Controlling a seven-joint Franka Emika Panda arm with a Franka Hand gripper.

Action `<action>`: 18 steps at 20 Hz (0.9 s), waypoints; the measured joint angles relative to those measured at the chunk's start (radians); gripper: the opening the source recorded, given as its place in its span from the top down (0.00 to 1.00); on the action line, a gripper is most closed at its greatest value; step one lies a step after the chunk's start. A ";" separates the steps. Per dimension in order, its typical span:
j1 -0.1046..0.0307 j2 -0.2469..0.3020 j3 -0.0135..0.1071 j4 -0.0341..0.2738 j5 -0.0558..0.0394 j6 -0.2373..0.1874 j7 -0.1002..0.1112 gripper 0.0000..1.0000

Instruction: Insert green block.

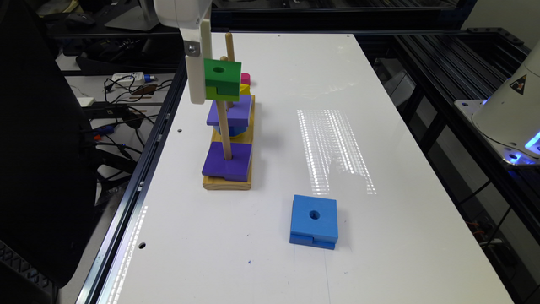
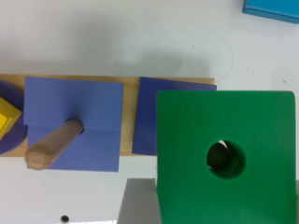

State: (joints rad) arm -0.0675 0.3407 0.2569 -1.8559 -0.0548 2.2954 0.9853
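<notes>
Exterior view: gripper (image 1: 211, 82) holds the green block (image 1: 222, 79) in the air, up at the top of the nearest wooden peg (image 1: 224, 126) — peg shaft shows below the block. Wooden base (image 1: 228, 183) sits on the white table (image 1: 379, 236), toward the exterior view's left. Near purple block (image 1: 227, 160) lies at that peg's foot; a second purple block (image 1: 230, 110) is stacked on the next peg back, pink and yellow pieces beyond. Blue block (image 1: 314, 221) lies flat on the table, nearer, well apart from the base.

Wrist view: green block (image 2: 226, 158) is clamped in the claw, a grey finger (image 2: 138, 203) against its side — jaws closed onto it. Peg tip (image 2: 219, 156) is visible inside the block's hole. Middle peg (image 2: 51, 144) rises from a purple block (image 2: 74, 112).
</notes>
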 joint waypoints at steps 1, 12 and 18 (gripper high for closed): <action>0.000 0.000 0.000 0.000 0.0000 0.000 0.000 1.00; 0.000 0.000 0.000 0.000 0.0000 0.000 0.000 1.00; 0.000 0.012 0.000 0.000 -0.0010 0.008 0.000 1.00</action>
State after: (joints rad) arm -0.0675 0.3526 0.2568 -1.8555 -0.0557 2.3036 0.9851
